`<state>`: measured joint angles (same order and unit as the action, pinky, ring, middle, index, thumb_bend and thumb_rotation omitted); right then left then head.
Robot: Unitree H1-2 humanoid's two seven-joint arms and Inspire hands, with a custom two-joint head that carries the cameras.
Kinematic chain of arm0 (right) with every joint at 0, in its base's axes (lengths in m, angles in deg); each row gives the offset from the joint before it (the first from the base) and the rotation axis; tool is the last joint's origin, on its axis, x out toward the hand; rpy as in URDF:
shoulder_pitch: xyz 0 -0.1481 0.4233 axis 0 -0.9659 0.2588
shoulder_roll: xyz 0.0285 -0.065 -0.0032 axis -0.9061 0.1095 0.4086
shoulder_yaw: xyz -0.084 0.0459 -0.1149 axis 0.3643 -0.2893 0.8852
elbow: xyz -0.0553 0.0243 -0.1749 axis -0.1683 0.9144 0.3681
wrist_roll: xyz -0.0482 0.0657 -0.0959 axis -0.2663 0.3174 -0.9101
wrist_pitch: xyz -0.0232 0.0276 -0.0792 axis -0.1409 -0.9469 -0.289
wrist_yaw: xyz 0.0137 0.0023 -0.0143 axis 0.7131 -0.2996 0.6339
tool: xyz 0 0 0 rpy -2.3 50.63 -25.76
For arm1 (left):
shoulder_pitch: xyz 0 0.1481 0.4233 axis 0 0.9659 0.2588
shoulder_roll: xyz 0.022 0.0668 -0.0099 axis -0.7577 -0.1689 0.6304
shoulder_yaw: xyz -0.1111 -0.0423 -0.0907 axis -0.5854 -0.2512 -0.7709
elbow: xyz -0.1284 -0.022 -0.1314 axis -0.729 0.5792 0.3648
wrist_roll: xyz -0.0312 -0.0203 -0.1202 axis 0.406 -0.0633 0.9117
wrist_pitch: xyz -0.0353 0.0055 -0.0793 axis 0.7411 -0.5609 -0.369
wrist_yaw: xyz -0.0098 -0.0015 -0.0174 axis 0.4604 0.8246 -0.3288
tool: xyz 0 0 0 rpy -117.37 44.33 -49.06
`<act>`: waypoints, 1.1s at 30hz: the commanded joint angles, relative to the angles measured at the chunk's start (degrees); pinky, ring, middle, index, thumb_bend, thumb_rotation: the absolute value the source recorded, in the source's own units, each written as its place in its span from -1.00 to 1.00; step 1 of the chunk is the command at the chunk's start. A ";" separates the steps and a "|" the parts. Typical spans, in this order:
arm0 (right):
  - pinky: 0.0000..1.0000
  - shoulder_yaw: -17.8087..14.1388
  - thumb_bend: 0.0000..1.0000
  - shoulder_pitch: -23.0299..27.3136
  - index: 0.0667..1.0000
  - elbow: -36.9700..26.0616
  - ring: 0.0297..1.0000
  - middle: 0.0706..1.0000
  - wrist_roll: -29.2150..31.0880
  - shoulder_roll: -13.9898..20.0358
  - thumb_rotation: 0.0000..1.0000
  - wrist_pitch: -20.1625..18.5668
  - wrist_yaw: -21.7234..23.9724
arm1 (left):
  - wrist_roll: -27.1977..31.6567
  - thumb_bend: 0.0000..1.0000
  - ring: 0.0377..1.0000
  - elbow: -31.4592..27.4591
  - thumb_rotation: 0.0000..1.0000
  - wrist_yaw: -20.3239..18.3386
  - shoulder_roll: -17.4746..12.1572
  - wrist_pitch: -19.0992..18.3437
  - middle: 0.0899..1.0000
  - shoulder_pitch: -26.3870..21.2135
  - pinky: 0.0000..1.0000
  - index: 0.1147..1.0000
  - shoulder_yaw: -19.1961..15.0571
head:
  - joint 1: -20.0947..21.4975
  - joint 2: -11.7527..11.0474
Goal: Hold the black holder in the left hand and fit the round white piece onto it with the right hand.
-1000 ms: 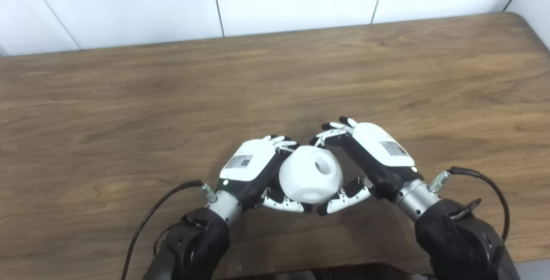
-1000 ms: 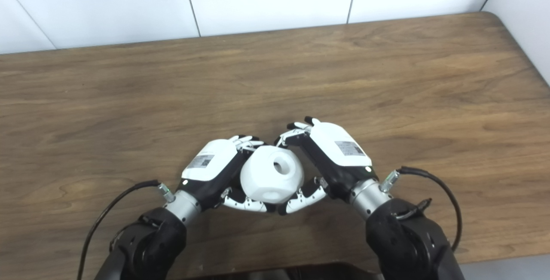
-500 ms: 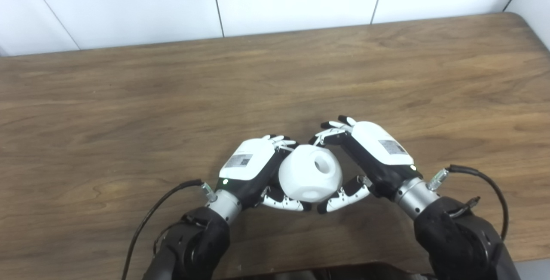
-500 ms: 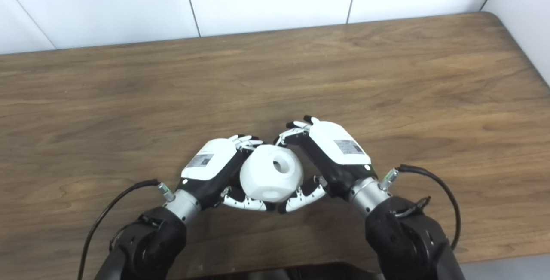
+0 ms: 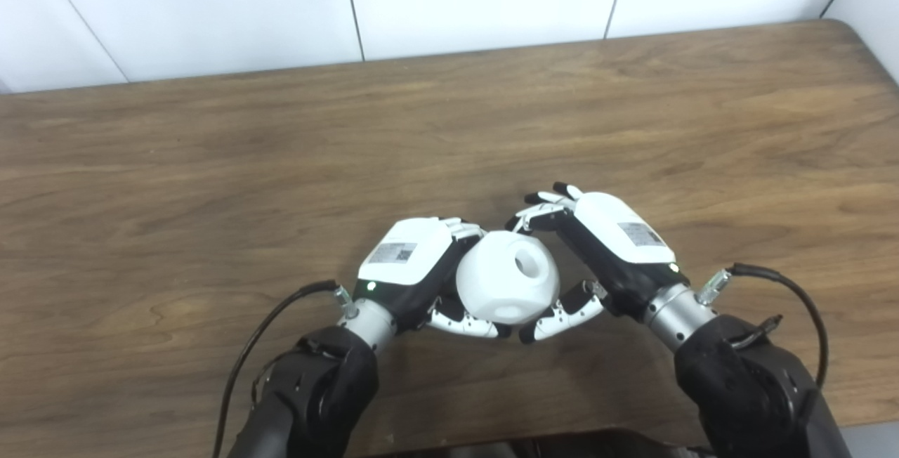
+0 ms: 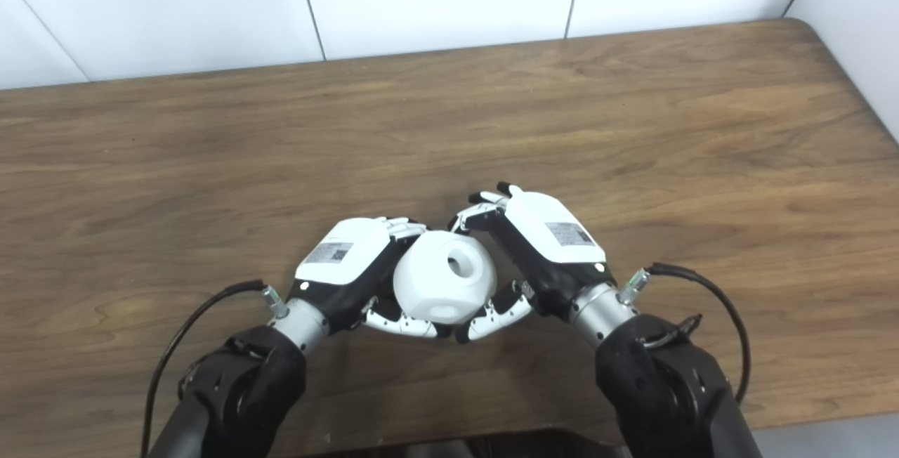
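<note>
Left eye view: your left hand (image 5: pixel 409 266) and right hand (image 5: pixel 612 241) cup the white piece (image 5: pixel 507 277) between them, low over the table (image 5: pixel 211 184), near its front edge. Left fingers (image 5: pixel 460 227) curl over the piece's far side, thumb (image 5: pixel 463 326) wraps under its near side; that hand is opening around it. Right fingers (image 5: pixel 541 208) are bent and spread, tips touching the piece's upper right; right thumb (image 5: pixel 558 317) lies against its lower right. The piece's round hole faces up and slightly right. The holder is not visible here; you cannot tell whether it sits inside the left palm behind the piece.

Right eye view: same grip. The white piece (image 6: pixel 444 277) sits between left hand (image 6: pixel 349 256) and right hand (image 6: pixel 555 237). Both thumbs meet beneath it, tips just beside each other. Right fingers (image 6: pixel 484 208) partly open, resting on the piece rather than wrapping it. Cables (image 6: pixel 709 296) trail from both wrists across the table.
</note>
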<state>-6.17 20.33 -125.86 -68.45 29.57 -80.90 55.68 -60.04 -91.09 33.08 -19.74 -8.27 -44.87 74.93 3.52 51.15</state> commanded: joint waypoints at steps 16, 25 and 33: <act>1.00 1.20 0.04 1.02 -0.11 -0.41 0.81 0.47 1.22 -0.27 -0.72 2.99 1.00 | -11.84 0.81 0.94 -6.88 -0.34 -27.11 -0.69 -5.74 0.84 -1.00 0.96 0.78 -2.74 | 0.32 0.07; 1.00 1.42 0.04 1.15 -0.11 0.10 0.81 0.47 0.89 -0.14 -0.72 3.27 1.19 | -15.16 0.85 0.99 -10.74 -0.35 -32.20 -0.42 -3.93 0.89 -0.32 0.99 0.83 -7.60 | 0.34 -0.09; 1.00 1.50 0.04 1.47 -0.11 0.68 0.81 0.46 1.02 -0.16 -0.72 3.63 0.97 | -17.68 0.90 0.99 -12.53 -0.33 -34.10 -0.50 -1.82 0.93 -0.19 1.00 0.90 -12.72 | 0.11 -0.46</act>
<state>-4.80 21.06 -125.29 -67.34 29.32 -78.81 56.16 -74.30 -103.42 0.44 -18.50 -9.95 -45.55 64.11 3.60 50.63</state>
